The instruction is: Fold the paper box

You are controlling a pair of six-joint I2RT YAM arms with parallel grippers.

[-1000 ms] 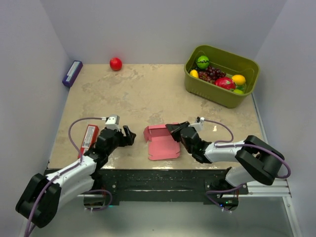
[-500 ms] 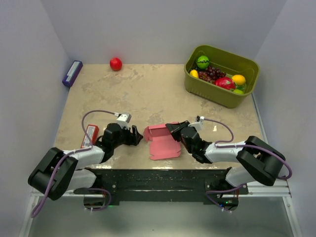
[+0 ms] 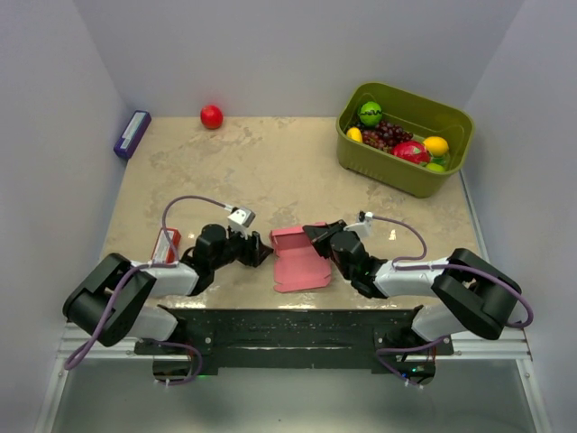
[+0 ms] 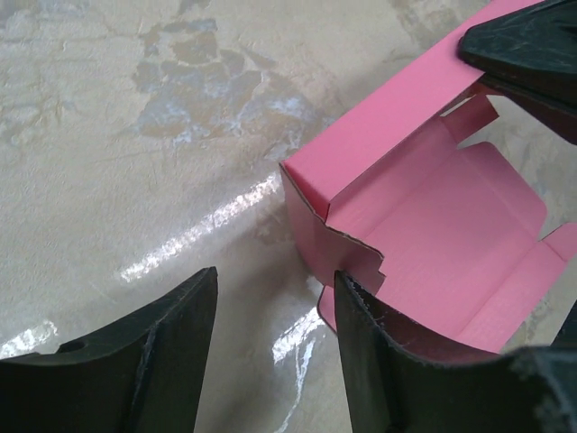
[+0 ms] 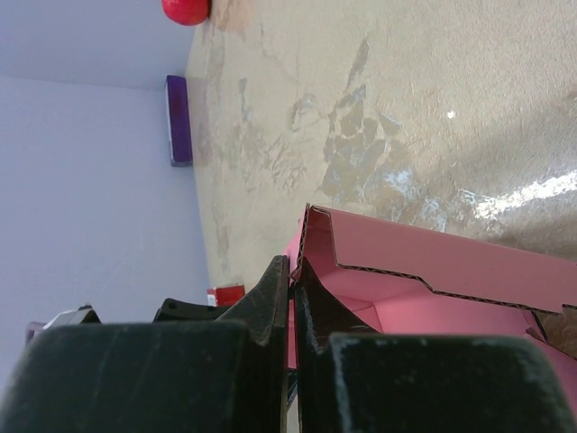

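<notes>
Near table (image 3: 270, 171) front: paper box (image 3: 299, 263), raised wall clamped by right end effector (image 3: 317, 237), likely steadying; left end effector (image 3: 259, 251) apart, alongside.

Bright, even light falls from overhead, and shadows are short and soft. The table (image 3: 270, 162) is glossy. White glare streaks lie just beside the paper box (image 4: 433, 225) in the left wrist view, and a smaller glint shows toward the table's right edge in the top view. In both wrist views the close black fingers (image 5: 261, 307) are blurred, while the box looks sharp.
</notes>
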